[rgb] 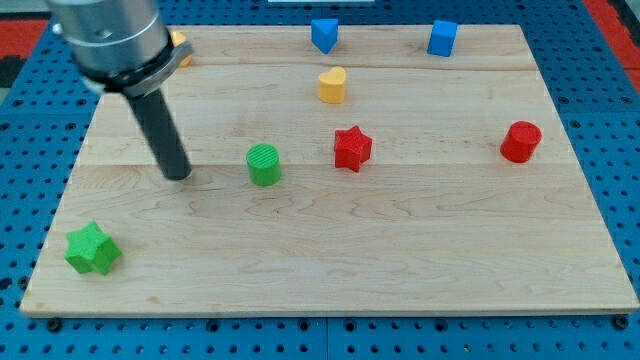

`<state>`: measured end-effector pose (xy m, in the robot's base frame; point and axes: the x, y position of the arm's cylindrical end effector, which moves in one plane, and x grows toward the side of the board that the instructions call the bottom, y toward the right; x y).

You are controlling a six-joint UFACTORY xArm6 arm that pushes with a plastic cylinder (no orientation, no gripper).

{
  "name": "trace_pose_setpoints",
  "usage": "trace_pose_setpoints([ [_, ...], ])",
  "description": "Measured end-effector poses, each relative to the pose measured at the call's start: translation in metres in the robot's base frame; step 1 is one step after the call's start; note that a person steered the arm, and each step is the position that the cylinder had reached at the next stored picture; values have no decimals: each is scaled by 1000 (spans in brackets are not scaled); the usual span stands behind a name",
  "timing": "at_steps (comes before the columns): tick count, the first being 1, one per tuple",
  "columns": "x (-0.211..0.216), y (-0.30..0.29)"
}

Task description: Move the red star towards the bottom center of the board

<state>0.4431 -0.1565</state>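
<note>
Red star sits right of my tip, green cylinder between them

Lower left holds a green star (92, 249); my tip (178, 176), a bare rod holding nothing, rests left of centre; just right is the green cylinder (264, 164), blocking the straight line to the red star (352, 148) at mid-frame. Above it sit a yellow heart (332, 85) and two blue blocks (324, 34) (442, 38); a red cylinder (520, 141) stands far right. I judge the tip must get above the star to push it down
</note>
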Motion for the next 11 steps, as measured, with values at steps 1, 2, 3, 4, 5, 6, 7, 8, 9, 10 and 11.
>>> trace_pose_setpoints([
  [1, -40, 59],
  [2, -60, 150],
  [3, -60, 180],
  [4, -30, 178],
  [5, 19, 167],
  [6, 28, 167],
  [7, 13, 159],
  [8, -19, 156],
  [9, -3, 197],
  [10, 58, 188],
  [11, 97, 159],
])
